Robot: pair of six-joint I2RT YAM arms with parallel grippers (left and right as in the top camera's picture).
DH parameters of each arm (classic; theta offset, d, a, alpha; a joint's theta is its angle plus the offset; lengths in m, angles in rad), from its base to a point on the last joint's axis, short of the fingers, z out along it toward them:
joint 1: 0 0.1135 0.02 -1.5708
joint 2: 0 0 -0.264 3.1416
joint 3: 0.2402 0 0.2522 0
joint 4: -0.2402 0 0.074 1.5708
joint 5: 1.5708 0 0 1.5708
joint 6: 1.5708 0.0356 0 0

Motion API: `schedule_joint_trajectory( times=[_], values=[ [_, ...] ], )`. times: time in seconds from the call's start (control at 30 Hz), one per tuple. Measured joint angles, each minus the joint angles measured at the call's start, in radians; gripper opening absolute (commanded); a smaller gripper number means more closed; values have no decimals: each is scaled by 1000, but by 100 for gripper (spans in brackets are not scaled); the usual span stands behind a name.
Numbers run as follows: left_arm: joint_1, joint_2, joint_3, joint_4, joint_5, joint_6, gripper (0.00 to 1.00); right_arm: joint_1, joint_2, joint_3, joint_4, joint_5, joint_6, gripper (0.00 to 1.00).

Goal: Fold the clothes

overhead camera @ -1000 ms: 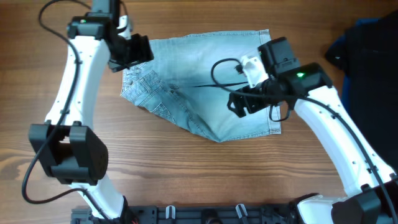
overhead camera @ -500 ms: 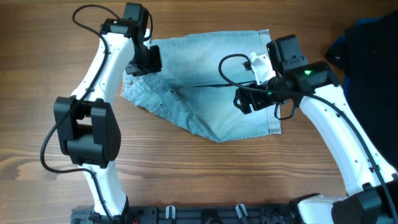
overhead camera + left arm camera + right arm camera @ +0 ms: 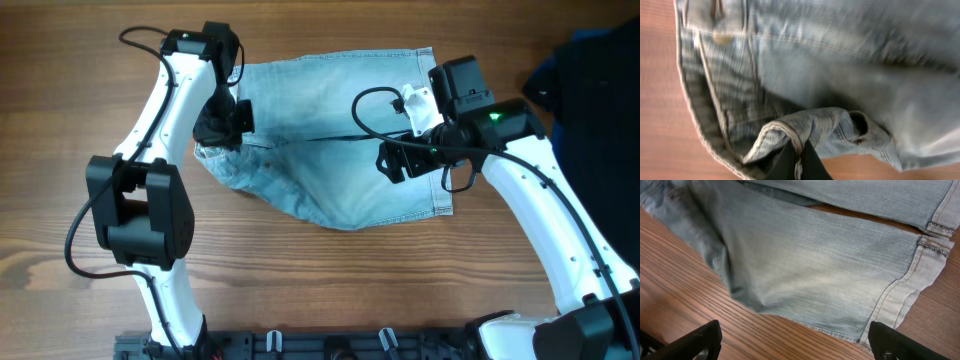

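The left gripper (image 3: 796, 162) pinched the faded denim jeans (image 3: 340, 150) by their stitched waistband at nine o'clock; the right gripper (image 3: 792, 342) hovered, jaws spread wide.

Overhead, the left gripper (image 3: 222, 122) covers the waistband corner of the denim jeans (image 3: 330, 150), and a dark garment (image 3: 590, 80) is cut off by the right edge. In the left wrist view the denim's upper right is blurred and only the fingertips (image 3: 787, 162) clear the bottom edge; the right gripper (image 3: 794, 330) is likewise cropped to two finger ends in its own view.
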Motion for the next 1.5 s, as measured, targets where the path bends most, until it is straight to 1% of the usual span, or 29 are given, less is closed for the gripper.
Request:
schedule_joint_trajectory(
  times=[0.1, 0.13, 0.2, 0.23, 0.3, 0.43, 0.5, 0.53, 0.57, 0.6, 0.63, 0.67, 0.7, 0.73, 0.8, 0.93, 0.97, 1.03, 1.1, 1.17, 1.2, 1.27, 1.33, 1.4, 1.43, 1.5],
  values=[
    [0, 0, 0, -146, -3, -10, 10, 0, 0, 0, 0, 3, 0, 95],
    [0, 0, -2, -201, -3, -23, 9, 0, 0, 0, -4, 3, 0, 95],
    [0, 0, -2, -258, -3, -49, 10, 0, 0, 0, -11, 3, 0, 95],
    [0, 0, -4, -258, -3, -59, 9, 0, 0, 0, -14, 3, 0, 95],
    [-5, 0, -39, -256, -4, -83, 4, 0, 0, 0, -30, 3, 8, 95],
    [-29, 0, -196, -255, -28, -134, 4, 0, 0, 0, -43, 3, 27, 95],
    [-44, -9, -279, -229, -42, -163, 4, 0, 0, 0, -48, 15, 52, 95],
    [-57, -41, -361, -192, -51, -185, 7, 0, 0, 0, -53, 34, 76, 95],
    [-61, -61, -394, -169, -52, -195, 9, 0, 0, 0, -56, 45, 90, 95],
    [-65, -89, -429, -146, -52, -208, 14, 0, 0, 0, -60, 56, 106, 95],
    [-68, -159, -502, -111, -53, -234, 34, 0, 0, 0, -61, 63, 131, 95],
    [-68, -189, -533, -93, -55, -245, 64, 0, 0, 0, -60, 66, 146, 95],
    [-68, -200, -555, -85, -56, -252, 85, 0, 0, 0, -64, 68, 158, 95],
    [-68, -206, -592, -62, -55, -259, 89, 0, 0, 0, -68, 84, 186, 95],
    [-68, -206, -650, -32, -55, -269, 89, 0, 0, 0, -84, 136, 230, 95],
    [-68, -233, -652, -19, -55, -272, 87, 0, 0, 0, -81, 259, 308, 95],
    [-68, -283, -628, -5, -55, -274, 89, -1, 0, 0, -60, 282, 325, 95],
    [-68, -401, -561, 50, -55, -274, 88, 0, 0, 0, -64, 292, 340, 95],
    [-68, -508, -517, 126, -55, -275, 82, -2, 5, 0, -79, 296, 346, 95],
    [-68, -610, -504, 263, -55, -276, 65, -16, 40, 0, -75, 298, 347, 98],
    [-68, -648, -500, 325, -55, -281, 61, -39, 77, 0, -59, 299, 343, 98],
    [-68, -652, -497, 404, -55, -284, 59, -80, 124, 0, -17, 291, 323, 98],
    [-68, -613, -499, 473, -55, -285, 59, -154, 181, -1, 59, 248, 277, 97],
    [-68, -536, -501, 541, -55, -285, 59, -241, 216, -2, 132, 180, 203, 93],
    [-68, -497, -503, 555, -55, -285, 58, -281, 226, -2, 167, 147, 156, 85],
    [-68, -422, -504, 583, -55, -285, 58, -344, 242, -2, 224, 80, 69, 63]
  ],
)
